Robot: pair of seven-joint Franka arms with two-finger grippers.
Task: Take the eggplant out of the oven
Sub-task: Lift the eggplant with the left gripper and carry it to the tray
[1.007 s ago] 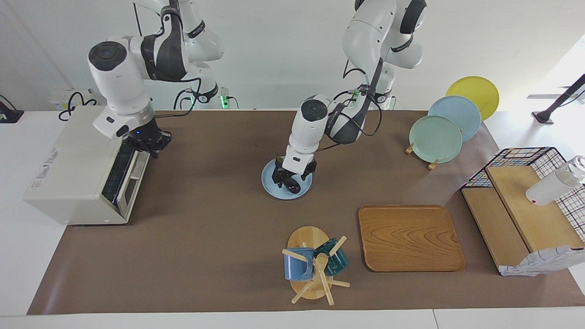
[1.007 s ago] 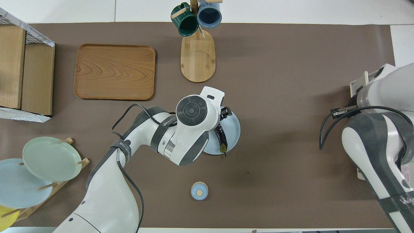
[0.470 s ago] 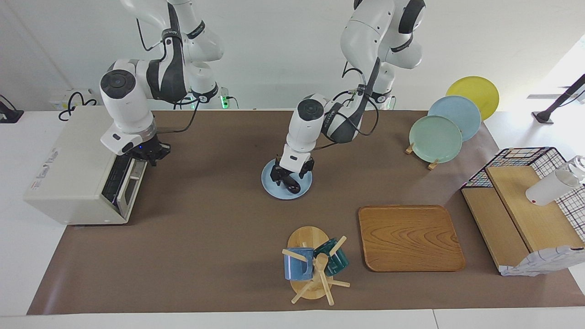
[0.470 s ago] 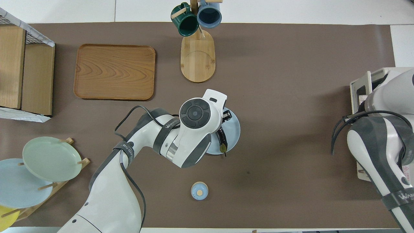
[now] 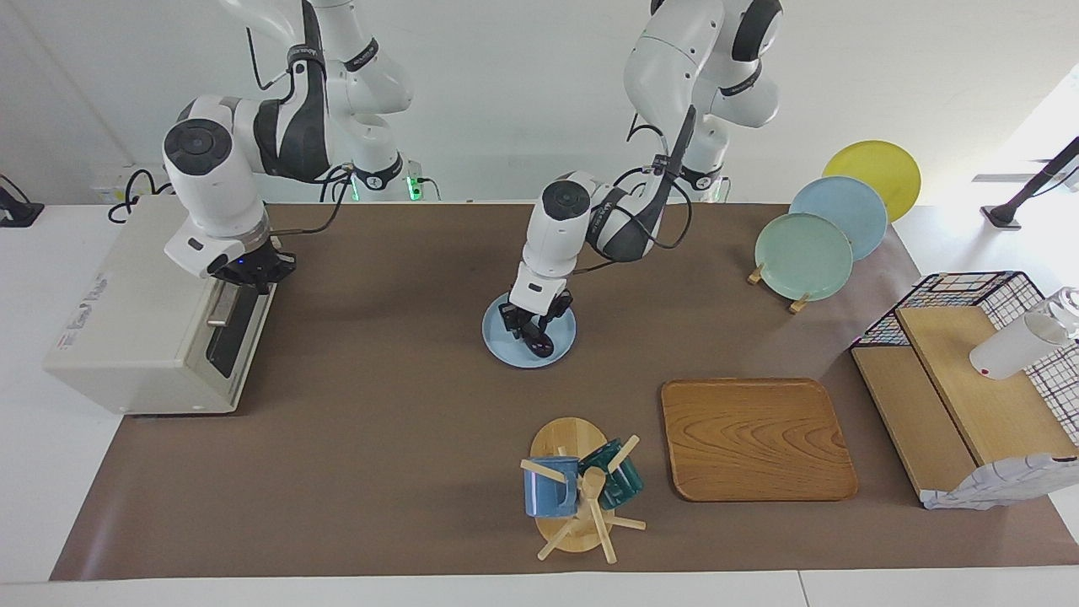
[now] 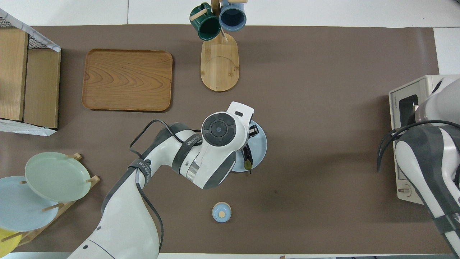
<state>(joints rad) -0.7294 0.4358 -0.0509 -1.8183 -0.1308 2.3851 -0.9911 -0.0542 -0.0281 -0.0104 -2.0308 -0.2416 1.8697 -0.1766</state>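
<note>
The dark eggplant [image 5: 542, 342] lies on a small blue plate [image 5: 506, 350] in the middle of the table. It also shows in the overhead view [image 6: 247, 156] on that plate [image 6: 261, 144]. My left gripper [image 5: 524, 324] is closing around the eggplant. The cream oven [image 5: 126, 320] stands at the right arm's end of the table, its dark glass door [image 5: 228, 337] up against its front. My right gripper [image 5: 246, 274] is at the door's top edge, next to the bar handle [image 5: 219, 308]. The overhead view shows the oven [image 6: 408, 90] but hides the right gripper under the arm.
A mug tree [image 5: 573, 493] with a blue and a green mug and a wooden tray [image 5: 754, 438] lie farther from the robots than the plate. A plate rack [image 5: 809, 253] and a wire shelf [image 5: 969, 379] stand at the left arm's end. A small blue lid [image 6: 221, 212] lies nearer the robots.
The oven door has swung from half open to closed as my right gripper moved toward the oven. My left gripper has sunk slightly toward the plate; the eggplant stays.
</note>
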